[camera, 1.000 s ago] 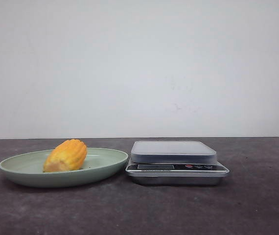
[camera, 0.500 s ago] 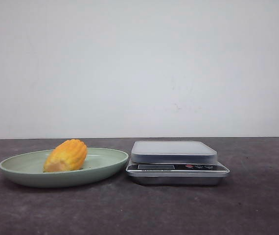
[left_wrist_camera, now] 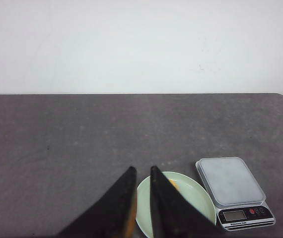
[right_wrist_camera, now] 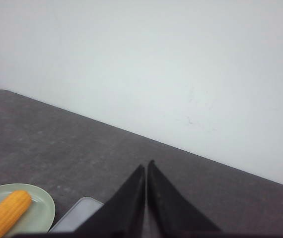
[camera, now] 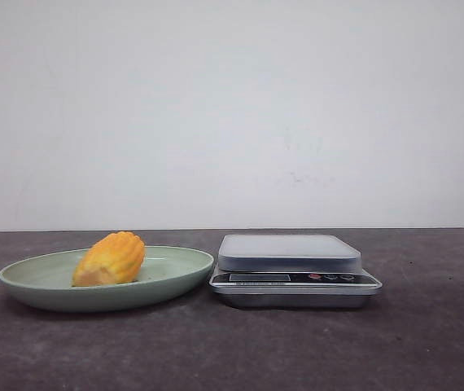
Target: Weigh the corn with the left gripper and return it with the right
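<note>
corn on the plate, scale beside it, both grippers high above the table

the corn [camera: 109, 258] lies on its side in the green plate [camera: 28, 283] at the left; just to the right stands the kitchen scale [camera: 294, 270] with bare platform; the left gripper [left_wrist_camera: 142, 171] has its fingers almost together with a thin gap; the right gripper [right_wrist_camera: 146, 166] has its fingers pressed together; both hold nothing.
</note>
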`<state>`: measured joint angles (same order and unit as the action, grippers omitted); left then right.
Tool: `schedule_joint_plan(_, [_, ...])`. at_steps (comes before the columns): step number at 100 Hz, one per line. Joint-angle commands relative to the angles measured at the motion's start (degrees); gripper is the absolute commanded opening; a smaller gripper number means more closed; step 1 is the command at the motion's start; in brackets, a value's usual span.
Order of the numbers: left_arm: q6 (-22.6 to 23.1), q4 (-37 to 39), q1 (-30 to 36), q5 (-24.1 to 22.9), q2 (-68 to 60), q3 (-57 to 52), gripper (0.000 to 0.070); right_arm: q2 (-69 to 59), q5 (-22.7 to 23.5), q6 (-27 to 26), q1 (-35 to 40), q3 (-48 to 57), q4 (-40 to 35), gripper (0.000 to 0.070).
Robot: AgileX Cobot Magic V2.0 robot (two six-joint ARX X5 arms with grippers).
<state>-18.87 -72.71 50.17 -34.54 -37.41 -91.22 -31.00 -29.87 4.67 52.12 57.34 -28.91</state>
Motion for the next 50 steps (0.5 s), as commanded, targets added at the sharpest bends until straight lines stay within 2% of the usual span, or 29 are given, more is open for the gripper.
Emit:
schedule_joint_plan(1, [-0.2,0.44,0.57,-0.2,-0.39,-0.92,0.0,-0.22,-0.17,0.26,0.63,0.63,0.59,0.0])
schedule_joint_plan(17, [-0.2,0.46,0.57,-0.2,-0.39,-0.92,0.0,0.17,-0.17,0.24,0.57,0.46,0.68,0.0])
schedule_joint_plan(24, [-0.2,0.44,0.57,-0.2,-0.39,-0.94,0.0,1.16,-0.5,-0.17,-1.22,0.22,-2.49,0.0])
schedule_joint_plan(35, [-0.2,0.44,0.57,-0.2,-0.39,-0.92,0.0,3.56,4.59,-0.35,-7.67,-3.43,-6.34,0.0])
schedule_joint_plan(43, [-0.2,0.46,0.57,-0.2,-0.39,-0.94,0.0,5.7,7.41,-1.29,-13.84,-8.79,-5.55,0.0])
schedule_joint_plan(50, [-0.2,0.44,0.57,-0.2,-0.39,-0.94,0.0,7.93,9.53,-1.29,-20.0,-15.26,-1.97,0.0])
